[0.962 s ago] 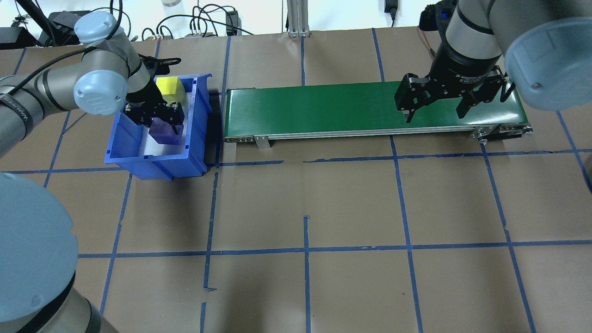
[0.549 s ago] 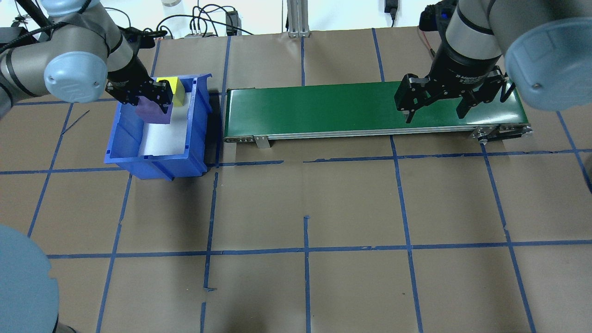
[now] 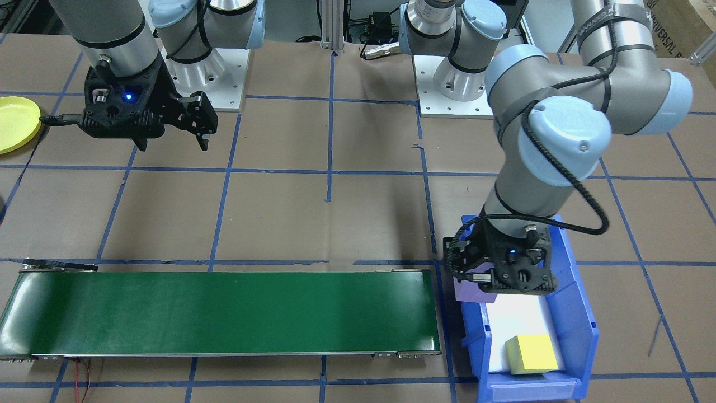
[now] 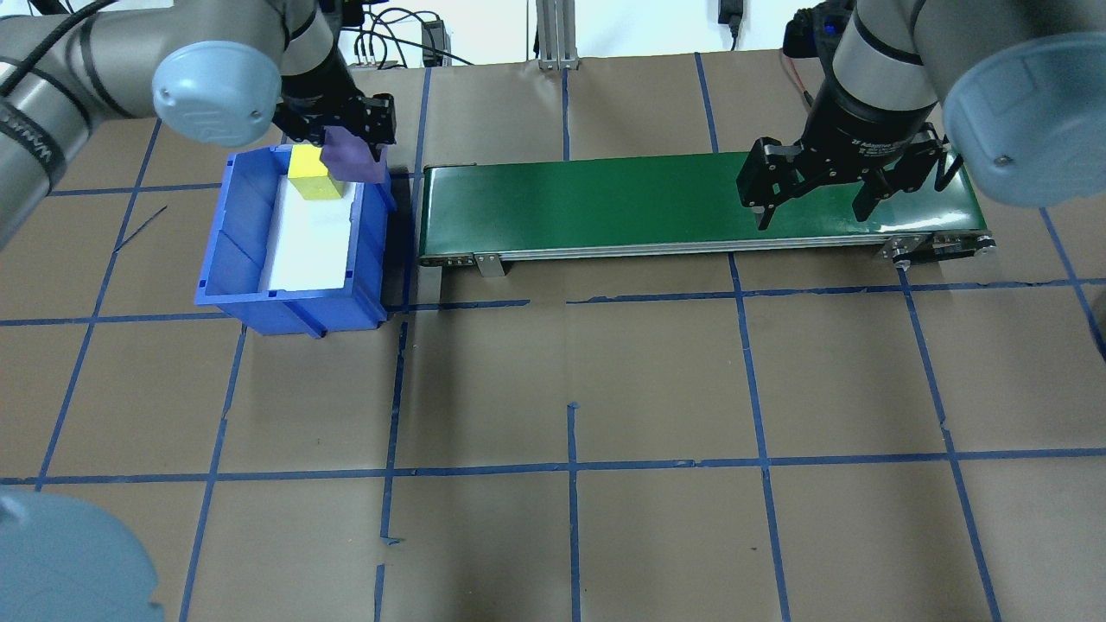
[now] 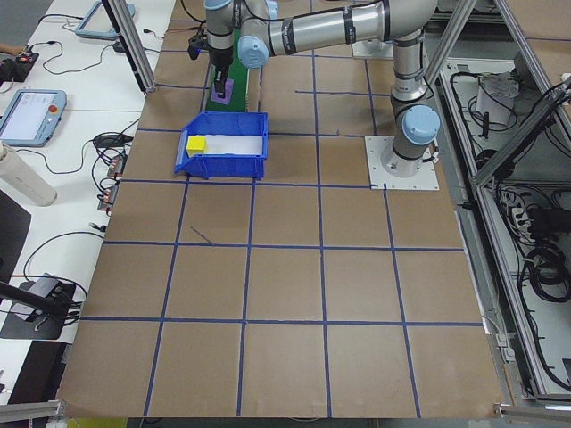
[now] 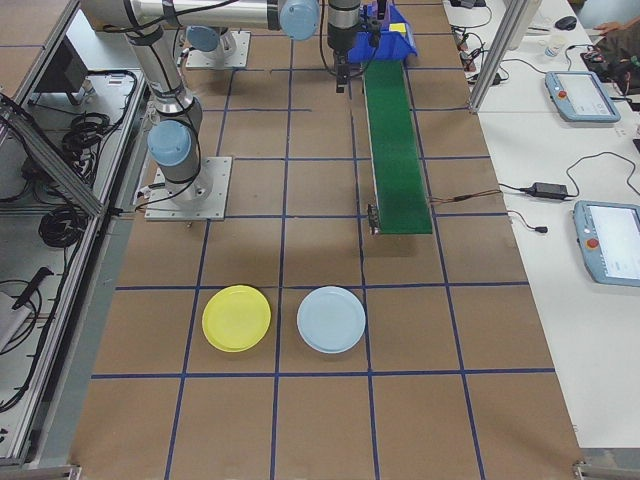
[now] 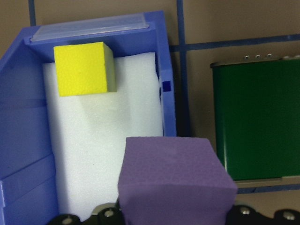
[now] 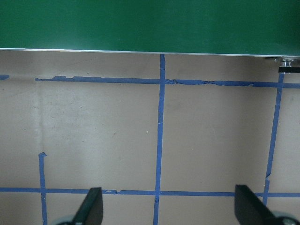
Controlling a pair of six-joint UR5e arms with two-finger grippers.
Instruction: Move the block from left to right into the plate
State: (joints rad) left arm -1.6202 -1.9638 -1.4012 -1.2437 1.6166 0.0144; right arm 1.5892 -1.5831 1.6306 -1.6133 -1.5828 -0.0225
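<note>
I see the purple block pinched in the left gripper, lifted clear of the blue bin and hanging over the bin's wall nearest the green conveyor belt; in the left wrist view the purple block fills the lower middle, with the bin's wall at its 12 o'clock and the belt's end at 1 to 2 o'clock. Inside the bin I see a white foam liner and one yellow block resting on it at the far end, just beside the bin's end wall; the rest of the liner shows bare. The right gripper hangs at the belt's other end with its fingers spread and nothing between them; its wrist view shows brown table paper and blue tape lines between the two fingertips. The yellow plate lies on the table well apart from the bin, beyond the belt's far end, with a pale blue plate just beside it, at its 3 o'clock in the right-side view; both plates hold nothing.
</note>
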